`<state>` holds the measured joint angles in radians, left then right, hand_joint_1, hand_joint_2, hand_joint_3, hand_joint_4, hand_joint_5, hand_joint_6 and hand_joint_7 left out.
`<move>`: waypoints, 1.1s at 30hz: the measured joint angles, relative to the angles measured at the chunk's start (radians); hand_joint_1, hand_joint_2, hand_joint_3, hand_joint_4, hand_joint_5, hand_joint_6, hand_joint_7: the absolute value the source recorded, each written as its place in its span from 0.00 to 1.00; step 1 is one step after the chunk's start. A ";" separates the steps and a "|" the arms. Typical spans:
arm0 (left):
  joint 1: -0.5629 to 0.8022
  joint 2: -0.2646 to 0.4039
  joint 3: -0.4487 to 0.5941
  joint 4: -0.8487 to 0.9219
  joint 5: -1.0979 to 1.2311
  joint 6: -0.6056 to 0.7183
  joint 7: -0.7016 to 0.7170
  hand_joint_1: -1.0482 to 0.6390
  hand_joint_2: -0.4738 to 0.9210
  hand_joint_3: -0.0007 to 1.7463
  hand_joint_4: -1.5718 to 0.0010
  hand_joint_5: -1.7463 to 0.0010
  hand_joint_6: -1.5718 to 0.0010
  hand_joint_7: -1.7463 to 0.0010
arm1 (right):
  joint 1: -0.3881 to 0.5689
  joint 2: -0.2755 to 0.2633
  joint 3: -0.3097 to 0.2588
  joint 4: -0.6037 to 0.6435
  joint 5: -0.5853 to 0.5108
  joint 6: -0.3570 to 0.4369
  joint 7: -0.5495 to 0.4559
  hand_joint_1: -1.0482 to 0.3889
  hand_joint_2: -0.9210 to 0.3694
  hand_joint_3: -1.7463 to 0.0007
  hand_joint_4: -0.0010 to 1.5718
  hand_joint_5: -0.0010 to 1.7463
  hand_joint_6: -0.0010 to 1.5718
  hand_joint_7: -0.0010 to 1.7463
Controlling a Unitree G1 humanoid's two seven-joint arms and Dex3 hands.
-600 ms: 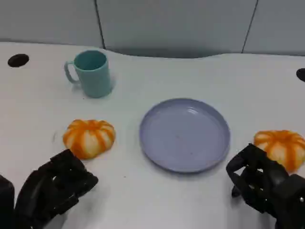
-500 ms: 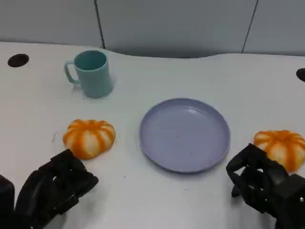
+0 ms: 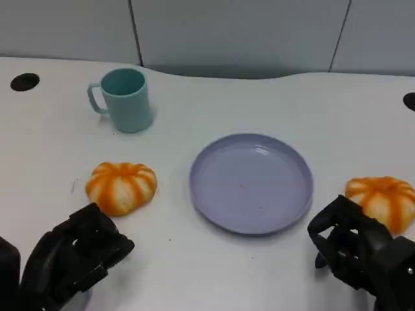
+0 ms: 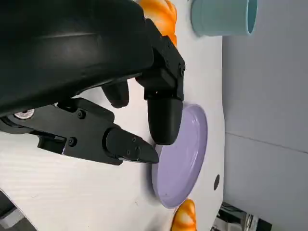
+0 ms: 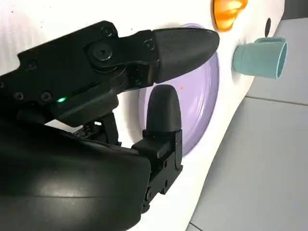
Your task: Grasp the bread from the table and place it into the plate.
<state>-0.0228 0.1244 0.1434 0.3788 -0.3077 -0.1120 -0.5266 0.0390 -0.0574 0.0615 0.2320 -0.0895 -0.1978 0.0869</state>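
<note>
Two orange-and-white pumpkin-shaped breads lie on the white table. One bread (image 3: 122,186) (image 4: 162,10) (image 5: 229,9) is left of the lilac plate (image 3: 251,183) (image 4: 188,159) (image 5: 204,91). The other bread (image 3: 382,199) (image 4: 185,219) is at the plate's right. My left hand (image 3: 74,259) (image 4: 122,108) hovers just in front of the left bread, fingers loosely bent and apart, holding nothing. Near the table's front, my right hand (image 3: 353,249) (image 5: 125,96) sits beside the right bread, likewise holding nothing. The plate has nothing on it.
A teal mug (image 3: 123,100) (image 4: 221,17) (image 5: 260,57) stands at the back left, behind the left bread. Dark round holes (image 3: 24,81) mark the table's far corners. A grey wall runs behind the table.
</note>
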 measured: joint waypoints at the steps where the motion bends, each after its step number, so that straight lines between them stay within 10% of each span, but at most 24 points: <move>1: 0.000 0.000 0.000 0.000 0.000 -0.001 0.000 0.47 0.97 0.00 0.59 0.00 0.66 0.06 | 0.000 0.000 0.000 0.001 0.000 0.000 -0.001 0.55 0.00 0.82 0.36 1.00 0.23 1.00; 12: -0.045 0.113 -0.064 -0.112 0.384 -0.330 0.144 0.38 0.98 0.00 0.80 0.02 0.83 0.14 | -0.002 0.016 0.003 0.002 -0.001 0.021 -0.005 0.55 0.00 0.82 0.36 1.00 0.23 0.99; 19: -0.134 0.287 -0.153 -0.213 0.855 -0.359 0.326 0.25 1.00 0.00 0.85 0.67 0.72 0.96 | -0.003 0.028 0.007 0.000 0.000 0.024 -0.006 0.55 0.00 0.81 0.36 1.00 0.23 0.99; 33: -0.430 0.391 -0.406 0.025 1.135 -0.164 0.264 0.10 1.00 0.02 1.00 1.00 0.97 1.00 | -0.007 0.033 0.010 0.004 -0.001 0.019 -0.002 0.53 0.00 0.81 0.40 1.00 0.24 1.00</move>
<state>-0.4528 0.5155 -0.2625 0.4036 0.8271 -0.2758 -0.2629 0.0317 -0.0249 0.0720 0.2360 -0.0902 -0.1791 0.0849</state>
